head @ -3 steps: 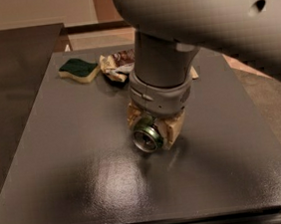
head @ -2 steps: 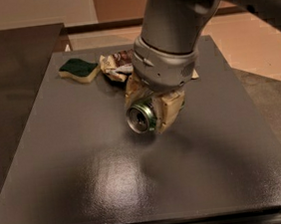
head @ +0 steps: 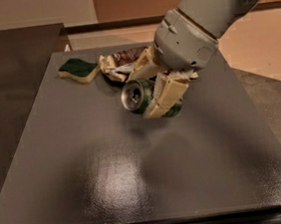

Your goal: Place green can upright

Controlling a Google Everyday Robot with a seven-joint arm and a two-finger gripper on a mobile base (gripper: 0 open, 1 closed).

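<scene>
The green can (head: 138,96) is held on its side above the dark table (head: 112,177), its silver top with the pull-tab opening facing left and towards the camera. My gripper (head: 154,88) is shut on the can, with one cream finger (head: 167,94) across its front and the other behind it. The grey arm comes in from the upper right. The can hangs a little above the table, over its shadow.
A green-topped yellow sponge (head: 78,70) lies at the table's back left. A crumpled snack wrapper (head: 120,62) lies next to it, just behind the gripper. A second dark table (head: 11,72) adjoins on the left. The floor lies to the right.
The gripper has lifted the can off the table and turned with it, moving back and to the right. The can's top now faces left rather than down towards the front.
</scene>
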